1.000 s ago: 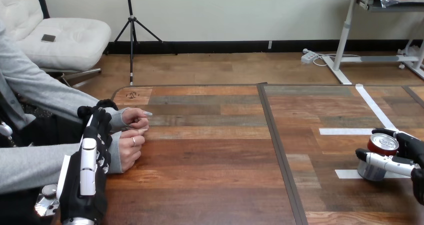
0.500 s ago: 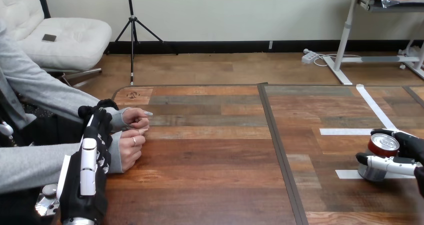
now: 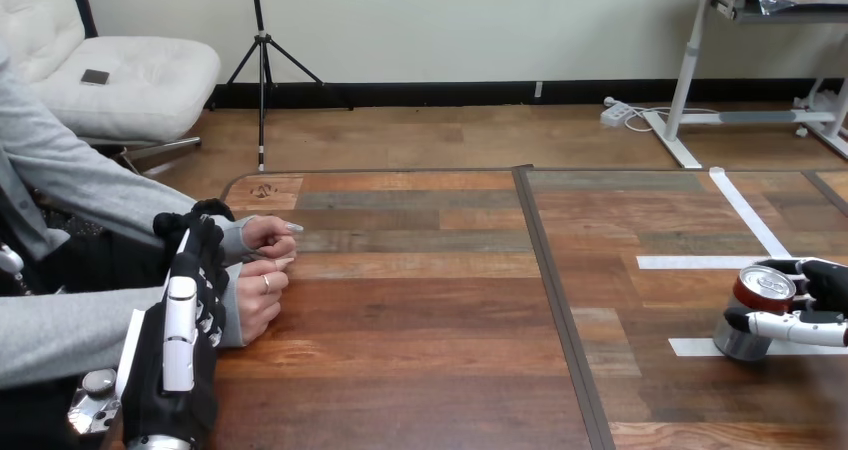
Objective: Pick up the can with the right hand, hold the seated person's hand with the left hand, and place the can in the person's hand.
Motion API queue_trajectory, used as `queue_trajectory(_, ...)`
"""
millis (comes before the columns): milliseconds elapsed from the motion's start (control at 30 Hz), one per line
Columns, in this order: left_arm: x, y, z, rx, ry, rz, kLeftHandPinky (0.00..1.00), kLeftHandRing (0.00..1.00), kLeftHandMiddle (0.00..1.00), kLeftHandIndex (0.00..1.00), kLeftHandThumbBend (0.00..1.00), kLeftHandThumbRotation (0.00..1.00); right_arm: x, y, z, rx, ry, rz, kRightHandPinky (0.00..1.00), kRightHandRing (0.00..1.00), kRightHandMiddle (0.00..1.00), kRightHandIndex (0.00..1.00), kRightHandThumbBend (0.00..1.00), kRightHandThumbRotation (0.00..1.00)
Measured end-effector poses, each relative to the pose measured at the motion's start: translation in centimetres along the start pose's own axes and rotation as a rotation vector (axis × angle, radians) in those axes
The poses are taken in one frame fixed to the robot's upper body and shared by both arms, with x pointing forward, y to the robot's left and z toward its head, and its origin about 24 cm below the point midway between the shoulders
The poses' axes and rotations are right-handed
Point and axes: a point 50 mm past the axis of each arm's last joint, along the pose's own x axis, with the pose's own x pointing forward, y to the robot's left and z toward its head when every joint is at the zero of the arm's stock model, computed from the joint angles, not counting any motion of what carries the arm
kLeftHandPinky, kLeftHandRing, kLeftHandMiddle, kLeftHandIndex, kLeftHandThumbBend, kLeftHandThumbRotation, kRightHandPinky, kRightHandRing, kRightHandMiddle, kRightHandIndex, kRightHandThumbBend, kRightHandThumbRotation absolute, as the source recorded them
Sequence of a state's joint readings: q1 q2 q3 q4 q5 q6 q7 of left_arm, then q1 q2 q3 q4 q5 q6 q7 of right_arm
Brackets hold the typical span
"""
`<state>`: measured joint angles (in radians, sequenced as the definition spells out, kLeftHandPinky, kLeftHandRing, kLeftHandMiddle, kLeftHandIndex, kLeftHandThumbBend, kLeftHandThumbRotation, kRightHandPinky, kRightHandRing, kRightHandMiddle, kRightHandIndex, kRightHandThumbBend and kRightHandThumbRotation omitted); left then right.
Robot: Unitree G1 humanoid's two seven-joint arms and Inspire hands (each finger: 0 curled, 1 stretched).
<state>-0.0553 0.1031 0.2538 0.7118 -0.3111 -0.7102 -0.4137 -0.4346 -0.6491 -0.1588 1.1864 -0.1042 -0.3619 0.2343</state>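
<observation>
- The right hand [image 3: 822,282] is still clasping the can [image 3: 760,292], its thumb now levelling; the can is still standing near the table's [image 3: 420,300] right edge, so the lift is probably imminent.
- The left hand [image 3: 180,320] is staying beside the person's hands [image 3: 262,270] at the left edge; it is not gripping anything.

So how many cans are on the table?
1. The can stands at the table's right side, by white tape, with the right robot hand curled around it. I see no spot hiding another.
</observation>
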Motion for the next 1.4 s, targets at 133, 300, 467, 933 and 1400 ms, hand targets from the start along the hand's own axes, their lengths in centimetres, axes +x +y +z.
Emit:
queue_trajectory(133,0.0,0.0,0.0,0.0,0.0,0.002,1.0,0.98,0.96,0.95,0.47,1.0,0.0,0.0,0.0,-0.063,0.011,-0.019,0.48,0.5,0.55,0.58,0.82,0.0)
queue_trajectory(300,0.0,0.1,0.0,0.0,0.0,0.006,1.0,0.98,0.96,0.95,0.47,1.0,0.1,0.0,0.0,-0.122,0.013,-0.048,0.43,0.46,0.5,0.52,0.82,0.0)
queue_trajectory(467,0.0,0.1,0.0,0.0,0.0,0.007,1.0,0.98,0.96,0.95,0.47,1.0,0.1,0.0,0.2,-0.173,0.01,-0.061,0.38,0.42,0.46,0.48,0.83,0.0)
queue_trajectory(933,0.0,0.1,0.0,0.001,0.001,0.009,1.0,0.98,0.96,0.96,0.47,1.0,0.5,0.3,1.1,-0.3,-0.024,-0.089,0.32,0.36,0.41,0.44,0.89,0.0)
queue_trajectory(1400,0.0,0.1,0.0,0.001,0.001,0.013,1.0,0.98,0.97,0.96,0.47,1.0,0.7,0.6,1.5,-0.353,-0.057,-0.089,0.28,0.34,0.39,0.43,0.88,0.0)
